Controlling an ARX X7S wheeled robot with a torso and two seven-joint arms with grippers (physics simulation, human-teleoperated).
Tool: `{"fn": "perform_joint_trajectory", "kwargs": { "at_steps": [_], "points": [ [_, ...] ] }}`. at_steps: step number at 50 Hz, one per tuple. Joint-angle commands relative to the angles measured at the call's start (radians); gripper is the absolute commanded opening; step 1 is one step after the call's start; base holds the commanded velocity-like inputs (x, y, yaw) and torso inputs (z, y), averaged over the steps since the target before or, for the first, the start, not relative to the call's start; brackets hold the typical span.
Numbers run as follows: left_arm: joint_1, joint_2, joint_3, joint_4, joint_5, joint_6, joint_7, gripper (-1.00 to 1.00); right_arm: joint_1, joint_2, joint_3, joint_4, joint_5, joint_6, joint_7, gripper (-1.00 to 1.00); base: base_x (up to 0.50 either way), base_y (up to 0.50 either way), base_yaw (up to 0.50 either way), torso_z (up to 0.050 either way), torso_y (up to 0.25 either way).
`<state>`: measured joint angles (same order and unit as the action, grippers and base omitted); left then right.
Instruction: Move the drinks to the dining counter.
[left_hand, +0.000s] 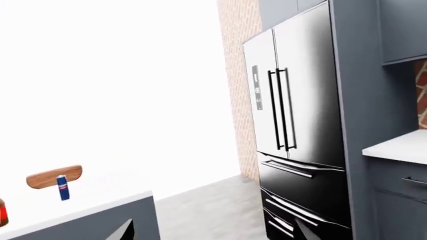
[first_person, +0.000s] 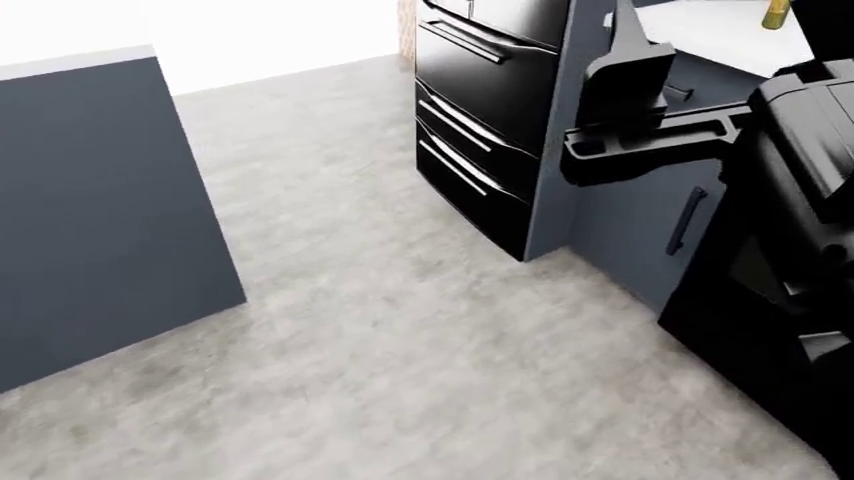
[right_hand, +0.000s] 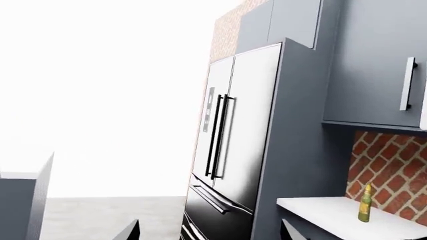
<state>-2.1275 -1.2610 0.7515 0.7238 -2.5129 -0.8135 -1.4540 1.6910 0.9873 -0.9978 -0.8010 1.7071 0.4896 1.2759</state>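
A big shiny fridge (left_hand: 300, 135) stands at 12 o'clock in the head view, with grey floor (first_person: 400, 340) in front. The dining counter (first_person: 94, 200) is at 9 o'clock. On it stand the little blue juice box (left_hand: 63, 187) and the brown bottle (left_hand: 3, 212), only partly seen. The green bottle (right_hand: 365, 203) stands on a white worktop (right_hand: 347, 212) beside the fridge. Both hands hold nothing, and their fingers are spread apart.

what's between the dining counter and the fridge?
Only bare grey floor, per the head view: the dining counter stands on one side, the fridge on the other, nothing standing in the gap.
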Motion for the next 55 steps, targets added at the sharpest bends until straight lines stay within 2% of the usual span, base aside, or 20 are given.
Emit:
{"fn": "perform_joint_trajectory", "kwargs": {
  "at_steps": [1,25,48,55],
  "points": [
    [0.005,-0.001,0.0,0.001,0.001,0.0,0.001,1.0,-0.017,0.0,0.015,-0.011,-0.01,-0.03,-0.026,1.0,0.6,0.14,0.0,0.0,0.0],
    [0.009,-0.001,-0.001,-0.001,0.004,-0.002,0.005,1.0,0.02,-0.01,-0.005,-0.003,-0.009,0.044,-0.002,1.0,0.61,0.13,0.0,0.0,0.0],
    [0.009,0.001,0.0,0.003,0.002,0.0,0.0,1.0,0.016,-0.004,0.0,0.001,-0.013,0.044,0.013,1.0,0.23,0.34,-0.45,0.0,0.001],
    [0.015,0.0,0.002,0.004,0.007,-0.001,0.002,1.0,0.02,-0.011,0.004,-0.016,-0.045,0.051,-0.009,1.0,0.46,0.19,0.0,0.0,0.001]
  ]
}}
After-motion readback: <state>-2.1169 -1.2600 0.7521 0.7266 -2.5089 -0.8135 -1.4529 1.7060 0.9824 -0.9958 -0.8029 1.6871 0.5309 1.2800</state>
